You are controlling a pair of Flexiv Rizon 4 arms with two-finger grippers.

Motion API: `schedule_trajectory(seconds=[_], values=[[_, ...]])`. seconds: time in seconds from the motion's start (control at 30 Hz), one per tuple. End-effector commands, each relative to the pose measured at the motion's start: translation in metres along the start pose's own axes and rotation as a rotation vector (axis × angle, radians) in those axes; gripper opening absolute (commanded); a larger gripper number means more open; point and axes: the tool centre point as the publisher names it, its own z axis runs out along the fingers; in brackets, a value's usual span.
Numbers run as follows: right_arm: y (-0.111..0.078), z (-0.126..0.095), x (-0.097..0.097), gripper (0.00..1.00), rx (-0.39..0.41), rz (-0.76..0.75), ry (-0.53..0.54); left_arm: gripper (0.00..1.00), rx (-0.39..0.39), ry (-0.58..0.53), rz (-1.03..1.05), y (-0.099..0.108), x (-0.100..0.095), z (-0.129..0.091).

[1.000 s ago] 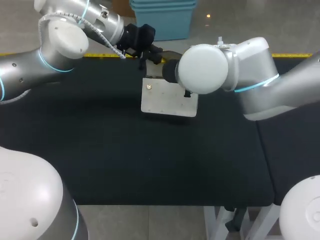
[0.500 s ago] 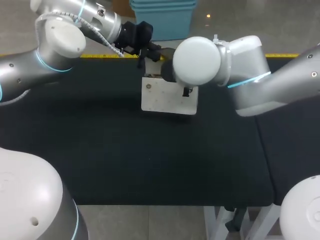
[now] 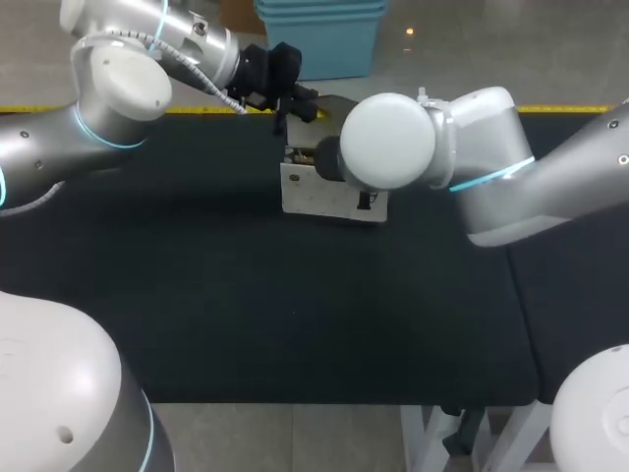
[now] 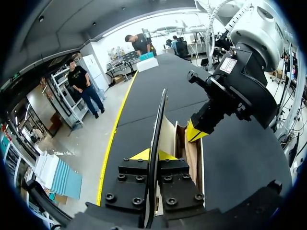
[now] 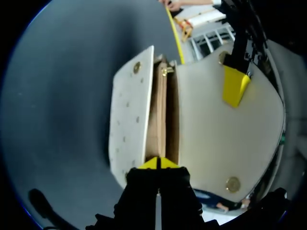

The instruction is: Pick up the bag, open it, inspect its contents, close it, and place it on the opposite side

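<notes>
Bag (image 3: 324, 192) sits on the black table (image 3: 246, 295), far-middle area, close to the far edge. It is between the 2 arms, w/ the R arm's big white joint covering its upper right part in the head view.

L gripper (image 4: 152, 154): tips nearly together, pinched on the edge of the bag's flap (image 5: 211, 124). In the L wrist view the flap runs edge-on straight out from between the tips, raised off the bag body. The flap is swung open; its pale inner face w/ a gold snap (image 5: 233, 183) shows in the R wrist view, and one yellow tip of the L gripper lies against that face near its far end.

R gripper (image 5: 157, 163): narrow, tips closed on the near end of the bag's tan inner rim (image 5: 160, 115). The bag stretches directly ahead of the fingers, mouth open. On one side of the rim is the white studded front panel (image 5: 127, 115), on the other the open flap.

From the L wrist view the R gripper's yellow tips dip into the open top, just beside and ahead of the L gripper, tan lining visible below them.

Both grippers are at the bag's top and close to each other.
</notes>
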Motion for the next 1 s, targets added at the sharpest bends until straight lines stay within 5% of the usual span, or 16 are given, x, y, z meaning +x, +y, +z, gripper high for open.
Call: schedule_trajectory(seconds=[0.03, 0.6, 1.0], values=[[0.0, 0.001, 0.004, 0.0, -0.006, 0.001, -0.009, 0.0, 0.019, -0.009, 0.008, -0.001, 0.002, -0.002], [0.001, 0.004, -0.022, 0.0, 0.011, 0.006, -0.063, 0.0, 0.028, 0.003, 0.073, -0.008, 0.011, -0.006], [-0.001, 0.017, -0.009, 0.0, 0.007, 0.004, -0.018, 0.0, 0.049, -0.01, 0.041, -0.005, 0.009, -0.007]])
